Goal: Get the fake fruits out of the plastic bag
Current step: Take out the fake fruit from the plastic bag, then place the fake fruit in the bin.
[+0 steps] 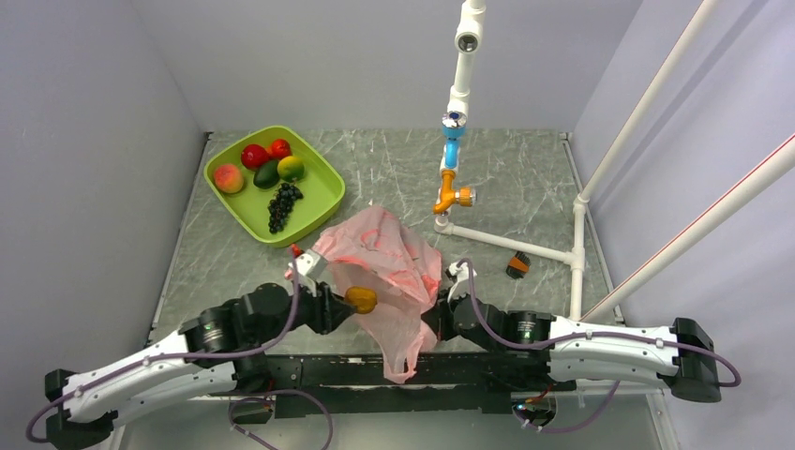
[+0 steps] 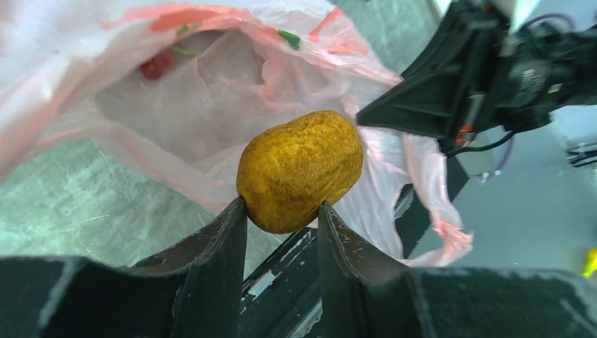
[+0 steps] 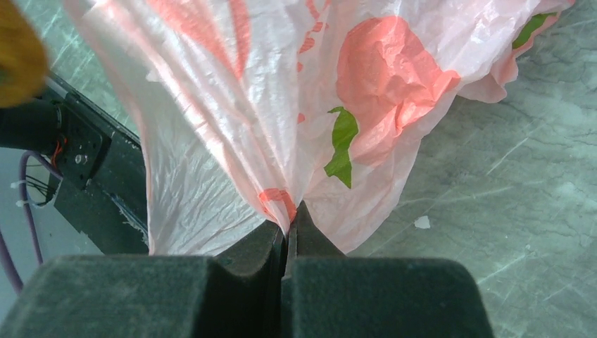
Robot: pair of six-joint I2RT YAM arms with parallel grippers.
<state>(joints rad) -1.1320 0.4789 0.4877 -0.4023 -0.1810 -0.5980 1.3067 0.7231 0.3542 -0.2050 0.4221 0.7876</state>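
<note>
- Bag risk: the plastic bag [image 1: 384, 258] lay crumpled on the counter [image 1: 525, 178], with one handle end draped over the near edge. The right tool [image 3: 290, 218] was pressed together on a thin pleat of its film. Judged that a hard pull could have torn the film or let it slip free, and the mouth would then have collapsed.
- Grip risk: the left tool [image 2: 281, 215] pinched the brown-orange oval [image 2: 300, 170] by its lower end only, just outside the bag mouth and close to the counter's near edge. Judged a shallow hold on a rounded body. A quick swing could have squeezed the oval out and sent it rolling off the edge.
- Hidden: folds screened most of the bag's interior, so whatever else it held was not made out.
- Unclear: a small red shape [image 2: 151, 67] sat deep inside the bag. Could not tell whether it was fruit or print.
</note>
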